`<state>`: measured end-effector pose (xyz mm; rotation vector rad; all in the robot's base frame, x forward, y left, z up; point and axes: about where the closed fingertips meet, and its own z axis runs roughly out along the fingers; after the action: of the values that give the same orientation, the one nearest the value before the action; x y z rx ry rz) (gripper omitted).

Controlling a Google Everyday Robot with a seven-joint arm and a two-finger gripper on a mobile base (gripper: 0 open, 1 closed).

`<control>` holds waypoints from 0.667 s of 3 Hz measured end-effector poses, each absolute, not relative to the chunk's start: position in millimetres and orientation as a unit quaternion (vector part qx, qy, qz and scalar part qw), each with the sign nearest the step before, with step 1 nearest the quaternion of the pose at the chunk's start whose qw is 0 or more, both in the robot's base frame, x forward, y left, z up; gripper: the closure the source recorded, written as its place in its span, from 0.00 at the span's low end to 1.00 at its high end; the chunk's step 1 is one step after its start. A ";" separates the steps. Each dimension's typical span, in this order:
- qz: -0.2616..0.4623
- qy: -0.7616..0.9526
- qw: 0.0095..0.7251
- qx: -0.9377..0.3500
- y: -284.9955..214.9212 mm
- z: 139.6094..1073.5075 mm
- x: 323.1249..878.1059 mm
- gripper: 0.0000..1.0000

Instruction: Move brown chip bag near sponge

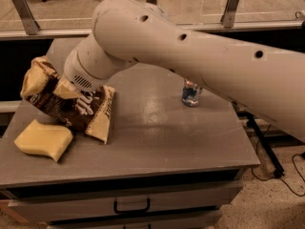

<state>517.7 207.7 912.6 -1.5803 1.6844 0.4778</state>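
Sitting near the left edge of the worktop (pixel 167 142): a brown chip bag (pixel 83 109), crumpled and tilted, upper left end raised, lower tan end down at or just above the surface. Just beside it, toward the front left corner: a sponge (pixel 43 140), flat on the surface, tight against the bag's lower edge, actual contact impossible to tell. At the bag's upper middle: the gripper (pixel 66 89), one pale finger over the printed face, the other hidden behind the foil, opening to let go of the bag. Above and to the right, filling much of the view: a thick white arm (pixel 190 56), reaching across the back of the worktop. Well apart, toward the right edge: a drink can (pixel 191 93), upright, top hidden by the arm. Judged to be at the placing step, with bag and sponge already side by side and the carrying all but finished. Next, probably: finish opening the gripper, then lift straight up and away, without dragging the foil along or nudging the sponge off the front left corner.
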 end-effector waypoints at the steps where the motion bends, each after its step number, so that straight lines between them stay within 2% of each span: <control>1: 0.180 0.655 0.397 -0.617 206.1 923.4 516.8 0.07; 2: 0.174 0.649 0.426 -0.606 192.8 942.6 514.0 0.00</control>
<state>514.0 192.8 942.6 -1.5138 1.6226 0.4343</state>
